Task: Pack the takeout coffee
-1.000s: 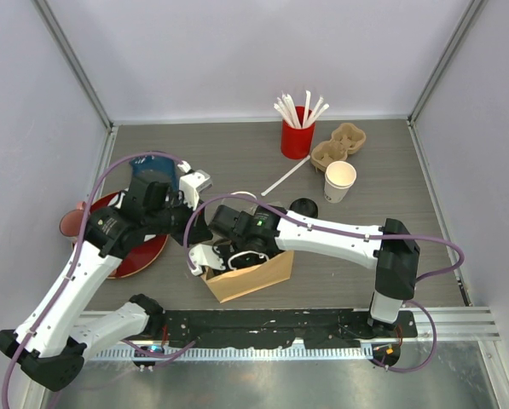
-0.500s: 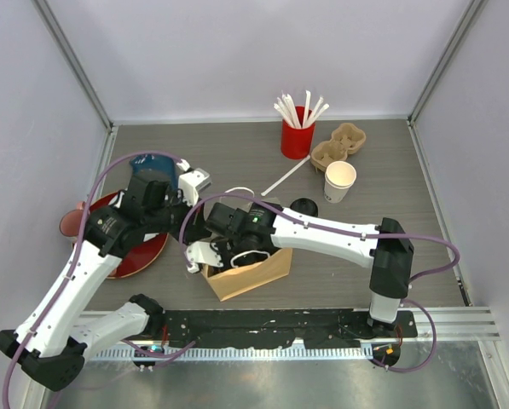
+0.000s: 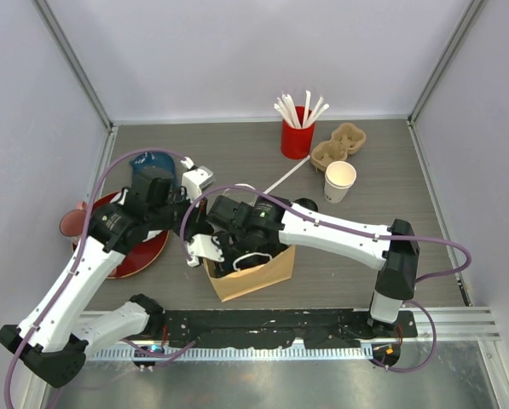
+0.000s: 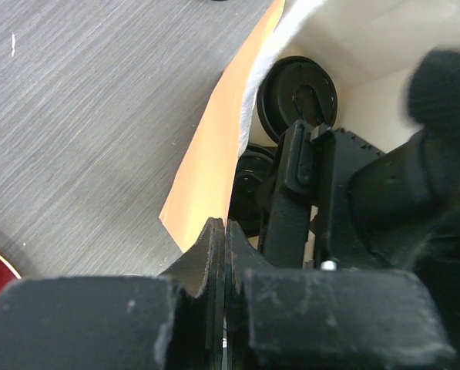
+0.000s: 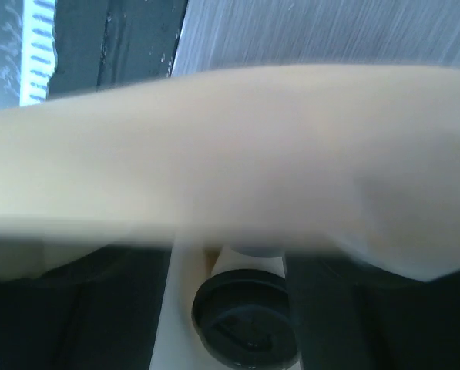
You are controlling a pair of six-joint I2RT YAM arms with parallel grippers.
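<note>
Hidden: seen from above, my right arm (image 3: pixel 331 234) covers the paper bag's (image 3: pixel 254 274) mouth. The right wrist view is mostly blurred bag wall. Below it, one lidded cup (image 5: pixel 245 331) stands inside the bag between the parted fingers of my right pincer (image 5: pixel 230 308); I cannot tell if they touch it. The second lidded cup (image 4: pixel 249 181) is half-hidden inside the bag. My left pincer (image 4: pixel 218 247) is clamped on the bag's rim. The bag stands on a grey wood-grain table (image 3: pixel 390 170) enclosed by pale walls (image 3: pixel 237 51).
</note>
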